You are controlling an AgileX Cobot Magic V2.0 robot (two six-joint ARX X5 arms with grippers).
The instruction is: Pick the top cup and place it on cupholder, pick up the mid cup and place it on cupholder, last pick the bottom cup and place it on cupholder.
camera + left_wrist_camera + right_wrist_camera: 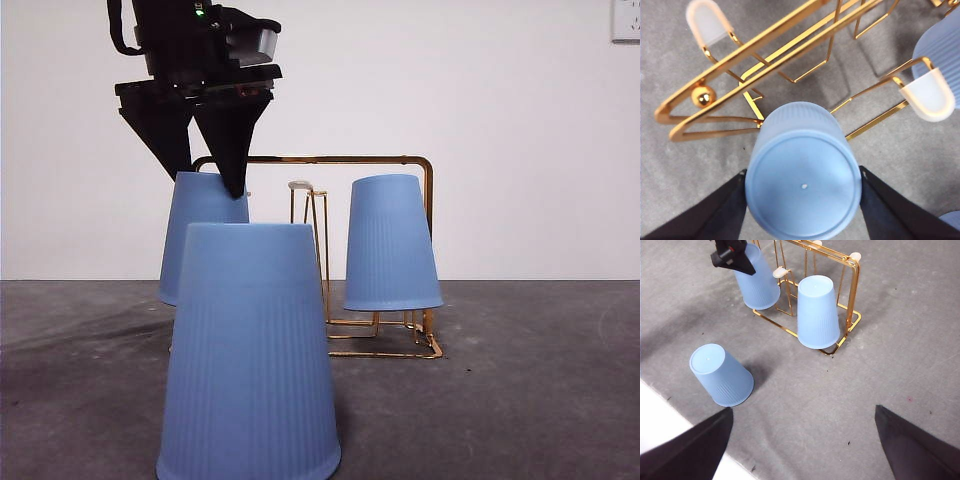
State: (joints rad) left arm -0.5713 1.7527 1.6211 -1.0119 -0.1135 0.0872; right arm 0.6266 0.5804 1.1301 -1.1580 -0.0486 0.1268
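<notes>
Nearest, one inverted blue cup point(248, 350) stands free on the tabletop point(540, 400), awaiting pickup. Beyond it, the left pincer point(803, 187) pinches a second cup point(803, 186) over the left peg of the cupholder point(428, 200); judged best lowered straight, then released. A third cup point(391, 243) already sits on the right peg. The right pincer point(802, 450) waits, spread.

Setting: a bare test bench of lab type, not a home or shop. Evidence: a plain white wall point(520, 120) fills the upper half of the front view, unfurnished apart from a white wall plate point(626, 20) at the upper right corner. The work surface is a dark grey, speckled, mat-like tabletop point(540, 400) across the lower frame, with a white edge strip point(670, 440) at the lower left of the right wrist view.
</notes>
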